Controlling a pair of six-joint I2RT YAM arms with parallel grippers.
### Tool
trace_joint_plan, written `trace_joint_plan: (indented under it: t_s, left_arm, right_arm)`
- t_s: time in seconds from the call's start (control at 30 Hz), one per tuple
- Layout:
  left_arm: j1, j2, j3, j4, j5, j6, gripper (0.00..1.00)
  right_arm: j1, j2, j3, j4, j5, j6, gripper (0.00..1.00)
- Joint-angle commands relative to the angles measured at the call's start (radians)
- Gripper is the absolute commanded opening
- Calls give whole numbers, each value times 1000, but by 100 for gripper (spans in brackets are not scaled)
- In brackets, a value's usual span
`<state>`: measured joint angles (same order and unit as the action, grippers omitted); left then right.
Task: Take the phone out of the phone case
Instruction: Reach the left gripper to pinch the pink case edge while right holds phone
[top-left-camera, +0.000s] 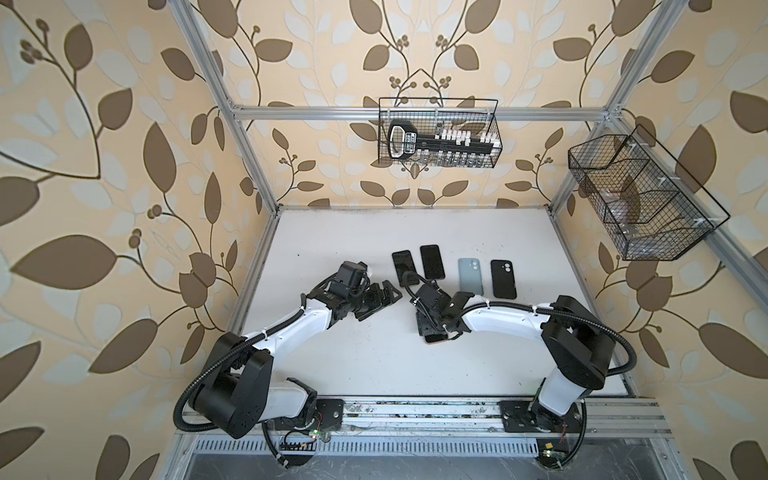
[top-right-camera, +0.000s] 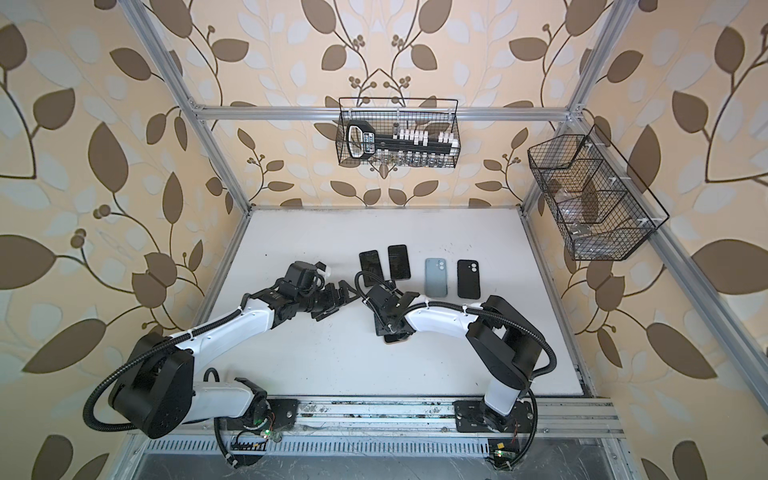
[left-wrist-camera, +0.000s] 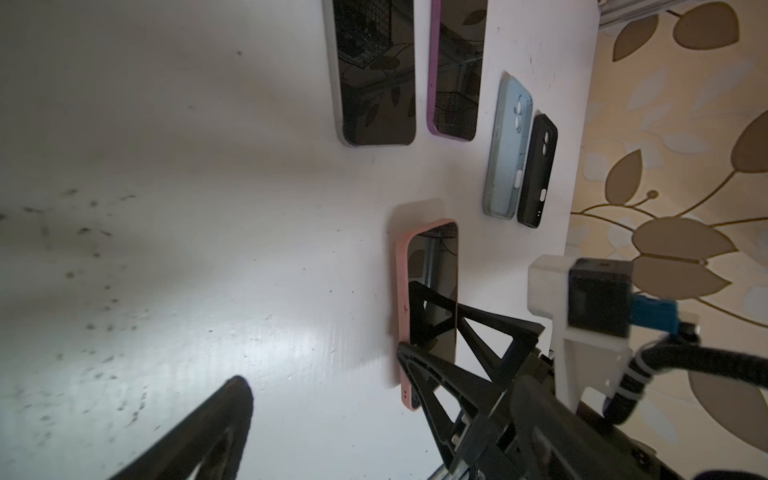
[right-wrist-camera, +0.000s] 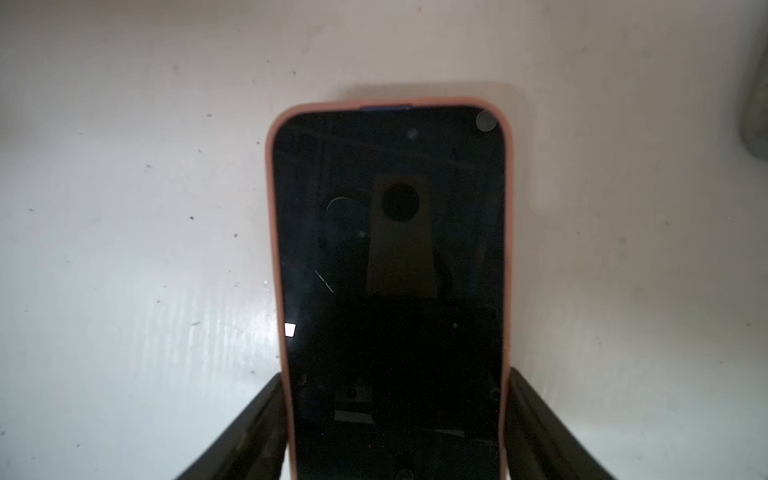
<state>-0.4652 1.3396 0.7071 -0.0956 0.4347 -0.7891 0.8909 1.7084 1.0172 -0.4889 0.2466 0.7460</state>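
In both top views the right claw (top-left-camera: 432, 332) sits just below the middle of the frame, pointed down at the white desk (top-left-camera: 353, 365). Its own wrist hides most of what lies beneath it. The right wrist view shows the rest. A black-screened phone (right-wrist-camera: 390, 270) lies flat and face up on the desk, seated in a pink silicone phone case (right-wrist-camera: 275, 249). The claw's two black fingers (right-wrist-camera: 266, 415) press against the case's long edges, one on each side, near the middle. The right claw is clenched on the case, with the phone inside it. The left wrist view shows the same grip from the side.

The left claw (top-left-camera: 383, 297) hangs left of the middle of the frame. It is released, its jaws spread wide and its tips turned toward the right claw, apart from the pink case.

Above the claws, across the middle of the frame, four things lie in a row on the desk. A phone in a grey case (top-left-camera: 403, 266) and a phone in a purple case (top-left-camera: 432, 262) lie screen up. To their right, a light blue case (top-left-camera: 469, 276) and a black case (top-left-camera: 503, 279) lie back up, with their camera cutouts showing.
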Motion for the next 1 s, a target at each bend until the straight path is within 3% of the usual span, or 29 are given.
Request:
trace_joint_plan:
  t_s: [0.0, 0.2, 0.37, 0.7, 0.97]
  left_arm:
    - [-41, 33, -1, 114, -22, -56, 99]
    - [-92, 115, -4, 221, -27, -104, 94]
    - [-108, 159, -3, 287, -27, -107, 81]
    - [-128, 167, -4, 376, -36, -166, 67]
    - [-140, 178, -12, 396, -37, -175, 45]
  right_arm:
    - [-4, -43, -11, 10, -12, -6, 64]
    - [-3, -88, -3, 15, -34, -2, 63]
    - [-1, -139, 1, 19, -60, 3, 63]
    - [-6, -174, 5, 45, -132, 6, 62]
    - [-14, -193, -3, 76, -173, 14, 61]
